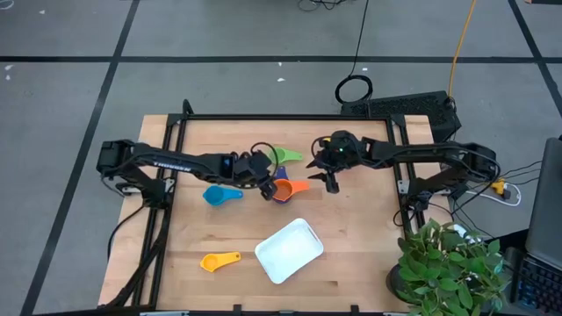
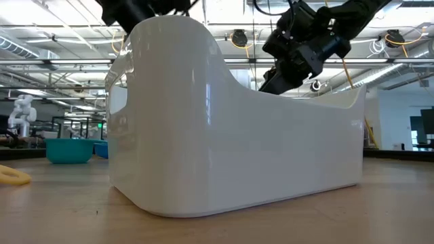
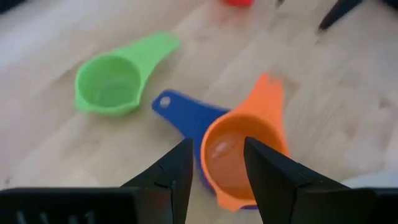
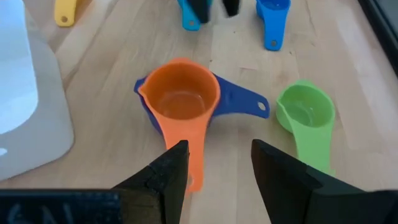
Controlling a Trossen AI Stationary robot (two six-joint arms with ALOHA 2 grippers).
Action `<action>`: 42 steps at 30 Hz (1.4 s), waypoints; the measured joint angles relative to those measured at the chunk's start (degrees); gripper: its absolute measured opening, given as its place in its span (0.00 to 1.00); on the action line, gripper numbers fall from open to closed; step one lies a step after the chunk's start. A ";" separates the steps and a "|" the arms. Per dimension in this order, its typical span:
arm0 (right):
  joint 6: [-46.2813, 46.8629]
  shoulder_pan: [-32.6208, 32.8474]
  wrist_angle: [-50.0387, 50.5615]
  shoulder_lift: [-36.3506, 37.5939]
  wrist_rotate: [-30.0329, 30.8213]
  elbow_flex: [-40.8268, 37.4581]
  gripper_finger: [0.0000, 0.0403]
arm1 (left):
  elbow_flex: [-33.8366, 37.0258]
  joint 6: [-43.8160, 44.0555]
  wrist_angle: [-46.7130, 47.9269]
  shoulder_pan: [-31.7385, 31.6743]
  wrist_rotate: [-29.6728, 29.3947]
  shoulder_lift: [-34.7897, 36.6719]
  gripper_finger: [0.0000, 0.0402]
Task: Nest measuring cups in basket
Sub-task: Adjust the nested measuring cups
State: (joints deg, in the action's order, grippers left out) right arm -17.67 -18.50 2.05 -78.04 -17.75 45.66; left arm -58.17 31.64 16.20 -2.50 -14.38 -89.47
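An orange cup (image 1: 290, 187) sits nested in a navy cup (image 4: 239, 99) at mid-table, and a green cup (image 1: 283, 156) stands just beyond them. A blue cup (image 1: 221, 195) lies to the left. The right wrist view shows two blue cups (image 4: 272, 18). A yellow cup (image 1: 219, 260) lies near the white basket (image 1: 288, 250) at the near side. A red cup (image 3: 239, 2) shows only at the left wrist view's edge. My left gripper (image 1: 266, 183) is open, just left of the orange cup (image 3: 233, 155). My right gripper (image 1: 328, 180) is open, to its right, above the table.
The basket (image 2: 237, 135) fills most of the low view and hides the cups behind it. A black frame runs round the tabletop (image 1: 351, 263). A potted plant (image 1: 448, 263) stands at the near right corner. Bare wood lies right of the basket.
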 joint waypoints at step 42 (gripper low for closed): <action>1.15 -7.42 10.23 8.15 7.07 -0.02 0.42 | -0.13 -9.00 -4.96 -2.42 12.85 -12.70 0.20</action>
State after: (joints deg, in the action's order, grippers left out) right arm -16.52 -25.91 12.28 -69.89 -10.68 45.65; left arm -58.30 22.64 11.24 -4.92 -1.53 -102.17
